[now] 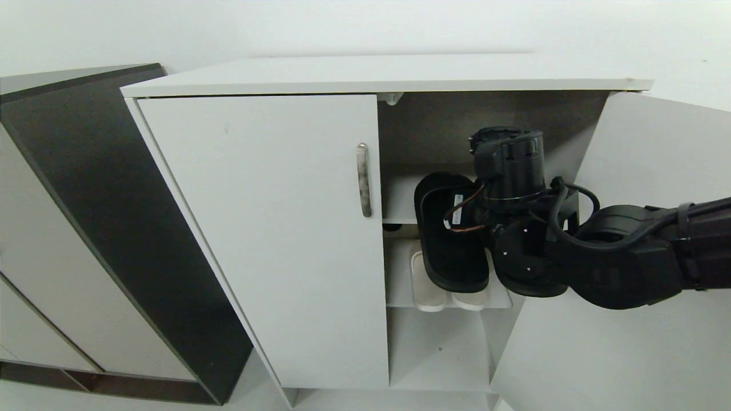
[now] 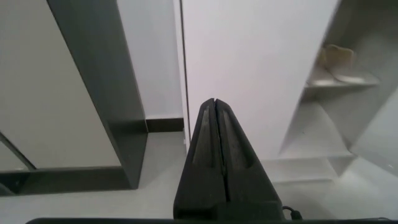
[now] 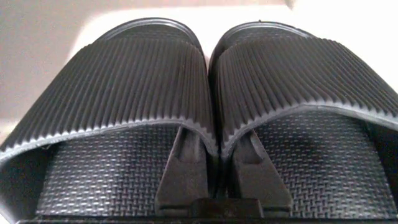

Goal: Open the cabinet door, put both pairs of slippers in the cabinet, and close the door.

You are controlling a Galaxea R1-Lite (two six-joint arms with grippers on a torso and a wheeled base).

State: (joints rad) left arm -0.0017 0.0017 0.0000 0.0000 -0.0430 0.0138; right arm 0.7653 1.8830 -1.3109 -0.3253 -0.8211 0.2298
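Note:
A pair of black slippers (image 1: 451, 240) hangs steeply tilted in the cabinet's open right half, across the front edge of the upper shelf (image 1: 400, 205). My right gripper (image 3: 214, 146) is shut on the black slippers (image 3: 205, 81), its fingers (image 3: 183, 162) tucked under the ribbed straps and pinching the inner sides together. A pair of white slippers (image 1: 445, 294) rests on the shelf below and also shows as the white slippers (image 2: 339, 62). My left gripper (image 2: 214, 102) is shut on nothing, low near the floor before the closed left door (image 2: 249, 62).
The cabinet's left door (image 1: 268, 228) with its metal handle (image 1: 363, 180) is closed. The right door (image 1: 628, 342) is swung wide open beside my right arm. A tall dark panel (image 1: 114, 217) stands to the left of the cabinet. The bottom compartment (image 1: 440, 348) holds nothing.

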